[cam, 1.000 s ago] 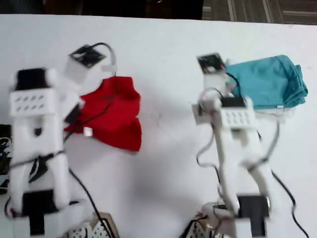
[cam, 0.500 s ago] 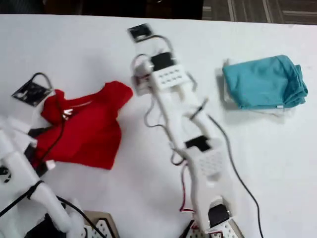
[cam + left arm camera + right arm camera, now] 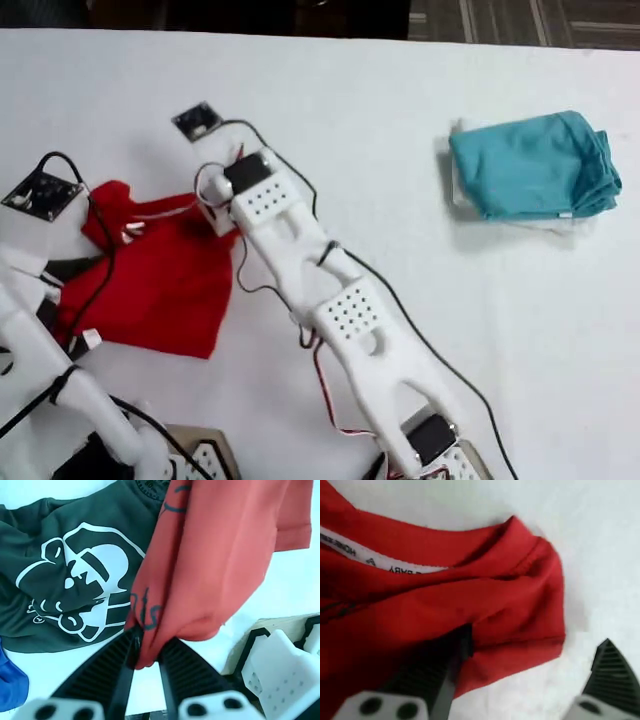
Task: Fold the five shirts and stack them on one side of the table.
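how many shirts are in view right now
3 clear: red shirt in the left gripper, table's left; folded teal shirt, far right; dark green printed shirt behind the red one. Blue cloth beside it and a white layer under the teal may be more.

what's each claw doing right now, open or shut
left claw: shut on the red shirt
right claw: open, straddling the red shirt's edge

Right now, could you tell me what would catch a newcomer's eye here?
A crumpled red shirt at the left of the table is pinched in the left gripper, with the right gripper open at its collar. A folded teal shirt sits far right.
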